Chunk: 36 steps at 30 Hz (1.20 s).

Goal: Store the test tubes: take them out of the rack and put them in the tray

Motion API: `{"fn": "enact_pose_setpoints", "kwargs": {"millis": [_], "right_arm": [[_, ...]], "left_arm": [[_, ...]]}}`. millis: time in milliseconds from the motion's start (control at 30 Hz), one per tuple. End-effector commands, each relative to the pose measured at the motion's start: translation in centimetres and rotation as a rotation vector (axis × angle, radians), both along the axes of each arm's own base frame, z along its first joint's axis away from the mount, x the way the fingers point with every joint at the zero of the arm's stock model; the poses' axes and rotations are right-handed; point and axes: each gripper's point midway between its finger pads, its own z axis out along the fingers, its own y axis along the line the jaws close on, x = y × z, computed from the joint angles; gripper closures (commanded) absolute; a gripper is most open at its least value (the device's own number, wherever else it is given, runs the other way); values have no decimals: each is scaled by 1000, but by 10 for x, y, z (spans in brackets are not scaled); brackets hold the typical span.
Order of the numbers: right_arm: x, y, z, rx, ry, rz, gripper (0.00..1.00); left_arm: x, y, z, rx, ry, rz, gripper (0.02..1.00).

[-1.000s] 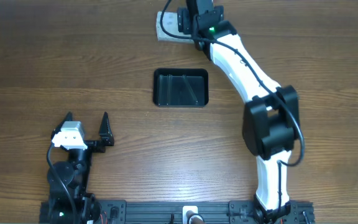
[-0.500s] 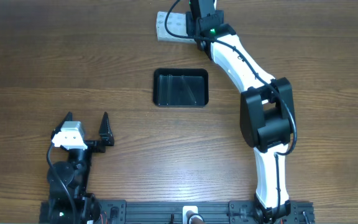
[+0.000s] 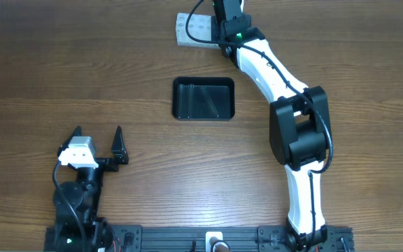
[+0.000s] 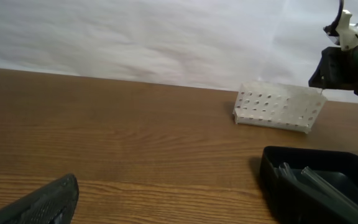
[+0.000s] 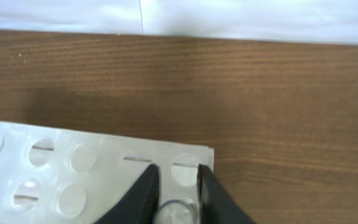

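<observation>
The black tray (image 3: 175, 99) was seen in the middle of the wooden bench (image 3: 82, 70), with a few clear tubes (image 3: 208, 98) laid flat inside it. The white rack (image 3: 189, 31) was set just beyond the tray, on the side away from the arm bases. The right tool (image 5: 176, 171) was held over the end of the rack that lay above the tray's right half. Its two fingers were drawn in narrowly, and the round rim of a tube (image 5: 176, 213) was gripped between them. Whether this tube was still seated in its hole could not be told. The other holes shown in the right wrist view looked unfilled. The left tool (image 3: 97, 131) was placed well apart from the tray, on its near left side close to the arm's base. Its fingers were spread wide and nothing was held.
</observation>
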Motion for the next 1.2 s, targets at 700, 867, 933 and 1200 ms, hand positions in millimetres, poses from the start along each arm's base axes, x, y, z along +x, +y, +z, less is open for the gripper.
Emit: {"fn": "enact_pose_setpoints", "kwargs": {"millis": [700,867,933,1200], "right_arm": [[-59,-29,248,68,-387,-47,908],[-105,-11,244,73,-264,0,906],[-121,1,217,76,-151,9,908],[-144,35,80,90,282,2,939]], "left_arm": [[0,0,-1,13,-2,-5,18],[0,0,-1,13,-2,-5,20],[0,0,-1,13,-2,-5,20],[0,0,-1,13,-2,-5,18]]}}
